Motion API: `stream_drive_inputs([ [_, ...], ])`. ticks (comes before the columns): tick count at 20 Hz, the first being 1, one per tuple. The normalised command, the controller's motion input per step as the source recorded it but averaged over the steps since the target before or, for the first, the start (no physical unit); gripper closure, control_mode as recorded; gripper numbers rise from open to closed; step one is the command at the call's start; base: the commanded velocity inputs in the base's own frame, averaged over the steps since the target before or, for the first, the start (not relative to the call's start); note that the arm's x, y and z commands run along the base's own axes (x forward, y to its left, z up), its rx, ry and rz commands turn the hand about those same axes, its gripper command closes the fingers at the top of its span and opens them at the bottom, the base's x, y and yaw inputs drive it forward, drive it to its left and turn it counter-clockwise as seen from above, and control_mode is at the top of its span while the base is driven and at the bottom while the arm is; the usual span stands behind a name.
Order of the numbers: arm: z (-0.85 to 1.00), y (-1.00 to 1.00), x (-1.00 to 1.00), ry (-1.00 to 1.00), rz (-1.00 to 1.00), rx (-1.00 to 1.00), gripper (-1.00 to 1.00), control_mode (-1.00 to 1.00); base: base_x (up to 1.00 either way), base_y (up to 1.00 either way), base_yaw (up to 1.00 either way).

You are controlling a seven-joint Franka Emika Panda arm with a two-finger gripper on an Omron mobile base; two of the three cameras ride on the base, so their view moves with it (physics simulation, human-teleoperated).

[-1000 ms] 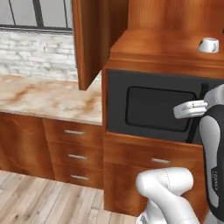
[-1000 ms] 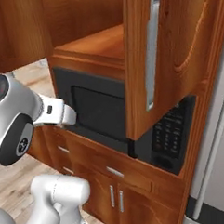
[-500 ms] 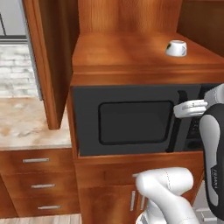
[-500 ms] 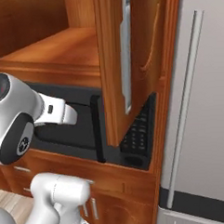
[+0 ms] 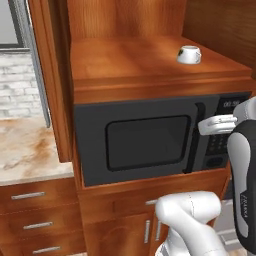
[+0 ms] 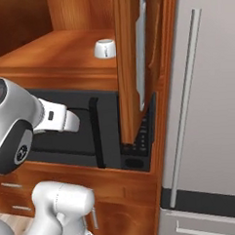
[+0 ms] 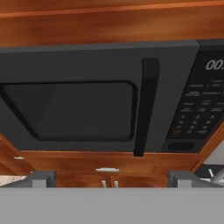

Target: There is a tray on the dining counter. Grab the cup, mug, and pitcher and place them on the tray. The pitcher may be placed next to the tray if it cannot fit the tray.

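My base has swung on rightward since a moment ago, so the microwave (image 5: 155,137) now sits square ahead of me and a refrigerator (image 6: 207,110) shows at the right. The mug (image 5: 189,54) stands on the wooden shelf (image 5: 125,62) directly above the microwave, near its right end. My gripper (image 7: 109,178) is spread wide and empty, facing the microwave's door handle (image 7: 144,107).

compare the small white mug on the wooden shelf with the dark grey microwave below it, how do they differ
The small white mug is pale and rounded; the dark grey microwave is dark and boxy. The mug is far smaller than the microwave. The mug stands open on top of the wooden shelf, while the microwave sits recessed in the cabinet beneath it, door shut. Both stay apart from the open gripper.
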Motion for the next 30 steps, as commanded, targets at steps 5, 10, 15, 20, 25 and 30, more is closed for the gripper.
stream_drive_inputs([
  [5, 0.00, 0.00, 0.00, 0.00, 0.00, 0.00, -1.00, 1.00, 0.00, 0.05, -0.17],
  [10, 0.00, 0.00, 0.00, 0.00, 0.00, 0.00, -1.00, 1.00, 0.00, 0.00, -0.02],
  [15, 0.00, 0.00, 0.00, 0.00, 0.00, 0.00, -1.00, 1.00, 0.01, 0.00, 0.01],
  [20, 0.74, 0.00, -0.06, -0.01, 0.01, 0.00, -1.00, -1.00, 0.00, 0.00, 0.00],
  [25, 0.88, -0.01, -0.09, 0.00, 0.00, -0.01, -1.00, -1.00, 0.00, 0.00, 0.00],
  [30, 0.11, -0.30, 0.19, 0.03, 0.00, -0.03, -1.00, -1.00, 0.00, 0.00, 0.00],
])
